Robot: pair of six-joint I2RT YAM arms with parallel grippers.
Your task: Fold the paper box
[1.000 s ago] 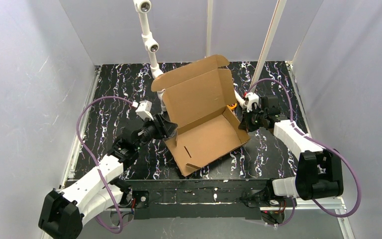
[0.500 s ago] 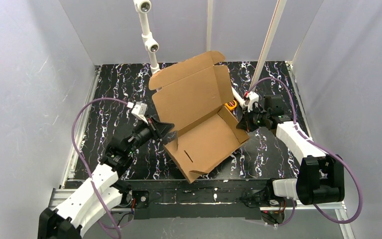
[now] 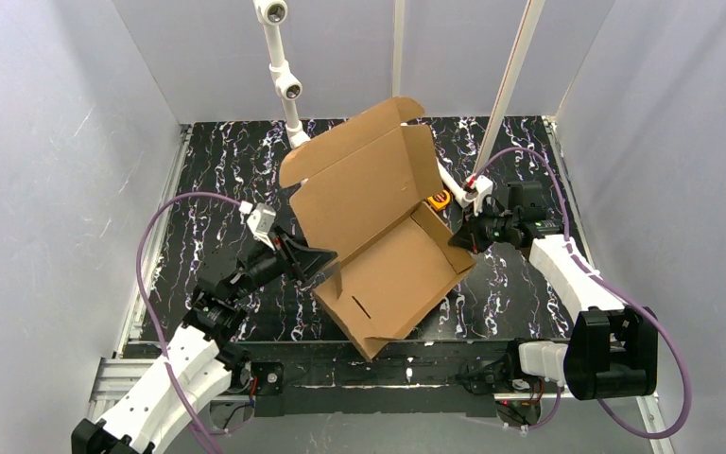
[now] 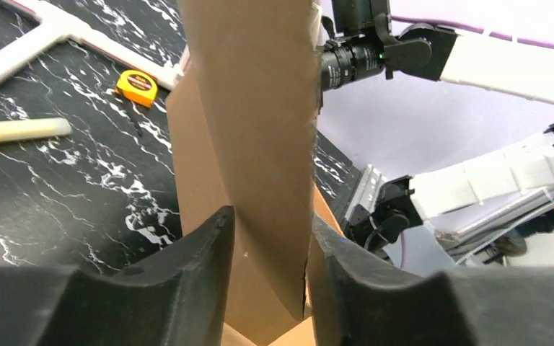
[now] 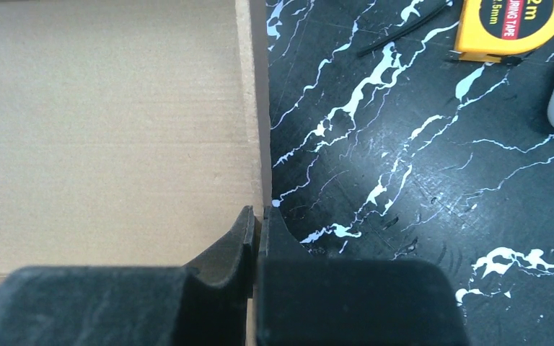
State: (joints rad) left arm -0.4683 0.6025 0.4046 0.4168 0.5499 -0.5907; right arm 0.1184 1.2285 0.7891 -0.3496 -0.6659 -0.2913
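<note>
Working on the side walls looks like the step in hand: in the top view the paper box is over mid-surface, its tray held tilted above the dark marbled surface and its lid raised toward 12 o'clock. The left gripper meets the tray's wall flap at 9 o'clock. The right gripper is at the corner at 3 o'clock. A yellow tape measure lies just beyond the tray, at about 2 o'clock.

From the left wrist, an upright cardboard flap fills the gap of the left gripper. The fingers stand part-way apart on either side of it. Whether they squeeze it or merely bracket it I cannot tell.

From the right wrist, the right gripper has its fingers drawn nearly together, pinching the thin edge of the box wall.

The next move likely calls for a firm hold on the left flap. The flap should then be stood square and turned inward toward 3 o'clock while the right fingers steady the tray.
</note>
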